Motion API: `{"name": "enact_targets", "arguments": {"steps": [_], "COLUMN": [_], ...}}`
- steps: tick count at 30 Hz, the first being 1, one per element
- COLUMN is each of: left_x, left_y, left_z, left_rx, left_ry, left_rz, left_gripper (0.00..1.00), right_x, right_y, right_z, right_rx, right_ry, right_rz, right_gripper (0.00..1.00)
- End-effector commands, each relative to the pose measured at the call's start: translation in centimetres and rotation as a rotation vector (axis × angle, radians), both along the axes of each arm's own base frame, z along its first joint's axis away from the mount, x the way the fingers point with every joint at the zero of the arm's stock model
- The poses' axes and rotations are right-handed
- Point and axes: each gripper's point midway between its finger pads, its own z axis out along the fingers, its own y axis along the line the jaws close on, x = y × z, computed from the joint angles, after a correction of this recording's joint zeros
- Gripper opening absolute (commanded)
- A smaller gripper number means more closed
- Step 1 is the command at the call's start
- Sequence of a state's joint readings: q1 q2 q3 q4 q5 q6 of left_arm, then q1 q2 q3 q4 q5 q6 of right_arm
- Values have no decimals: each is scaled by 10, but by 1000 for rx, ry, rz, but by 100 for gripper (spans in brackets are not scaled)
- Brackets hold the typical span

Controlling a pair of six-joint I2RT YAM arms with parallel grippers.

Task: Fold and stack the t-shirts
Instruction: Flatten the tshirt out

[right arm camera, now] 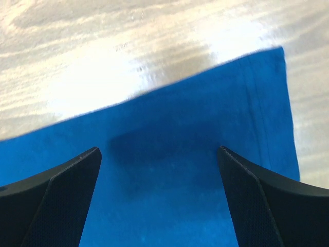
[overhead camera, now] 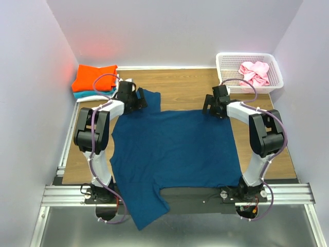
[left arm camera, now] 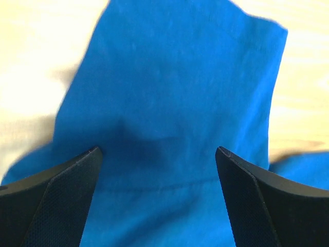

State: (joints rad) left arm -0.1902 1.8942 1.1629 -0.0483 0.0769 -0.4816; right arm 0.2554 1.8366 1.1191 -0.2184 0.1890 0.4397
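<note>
A dark navy-blue t-shirt [overhead camera: 175,149] lies spread flat on the table, one sleeve hanging over the near edge and the other reaching to the far left. My left gripper [overhead camera: 138,99] is open just above that far-left sleeve [left arm camera: 169,103]. My right gripper [overhead camera: 212,106] is open above the shirt's far right corner [right arm camera: 216,134]. Neither holds cloth. A folded orange t-shirt [overhead camera: 94,77] lies on a teal one [overhead camera: 85,94] at the far left. A pink t-shirt [overhead camera: 255,73] lies crumpled in the basket. A white shirt shows under the teal one, and no print shows.
A white plastic lattice basket [overhead camera: 227,62] stands at the far right corner. Bare wooden table [overhead camera: 185,85] shows beyond the shirt, also in the right wrist view [right arm camera: 128,46]. Walls enclose the table on three sides.
</note>
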Motion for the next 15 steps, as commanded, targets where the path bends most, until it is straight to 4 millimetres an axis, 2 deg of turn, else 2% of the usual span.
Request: {"name": "enact_targets", "arguments": {"steps": [1, 3, 8, 15], "left_x": [4, 7, 17, 36], "left_y": [7, 7, 7, 8], "left_z": [-16, -23, -22, -26], "left_rx": [45, 47, 38, 42], "left_ry": [74, 91, 100, 116], "left_rz": [32, 32, 30, 30], "left_gripper": [98, 98, 98, 98], "right_x": [15, 17, 26, 41], "right_y": [-2, 0, -2, -1], "right_z": [-5, -12, -22, -23], "right_rx": [-30, -31, -32, -33], "right_ry": [-5, 12, 25, 15], "right_rz": [3, 15, 11, 10], "right_gripper": [100, 100, 100, 100]}}
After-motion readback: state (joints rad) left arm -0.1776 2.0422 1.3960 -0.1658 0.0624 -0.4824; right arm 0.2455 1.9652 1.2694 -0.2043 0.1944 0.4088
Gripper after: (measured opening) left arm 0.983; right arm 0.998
